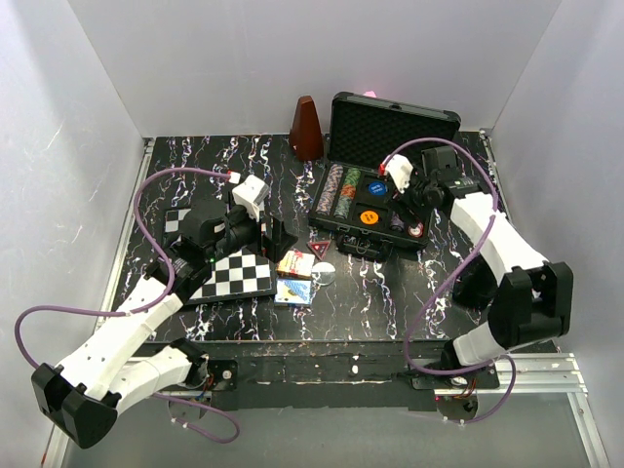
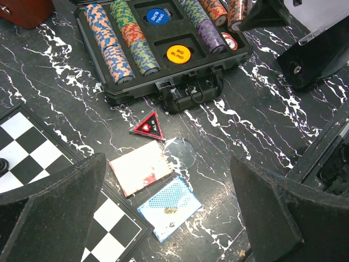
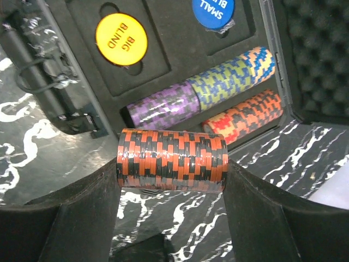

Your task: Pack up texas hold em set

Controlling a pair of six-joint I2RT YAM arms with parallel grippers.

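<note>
Case [image 1: 394, 125] sits open at the far right of the table, chips in rows in its tray. The right gripper [image 3: 172, 169] is clamped on a red-and-black chip stack [image 3: 172, 150] over the case's near right corner. The left gripper [image 2: 167, 164] hangs wide open over the two card boxes [image 2: 140, 169], just right of the chessboard [image 2: 32, 147].

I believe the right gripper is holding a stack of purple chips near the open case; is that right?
Not quite: the chip stack in the right gripper is orange and black, not purple, as the right wrist view shows; it is near the open case.
</note>
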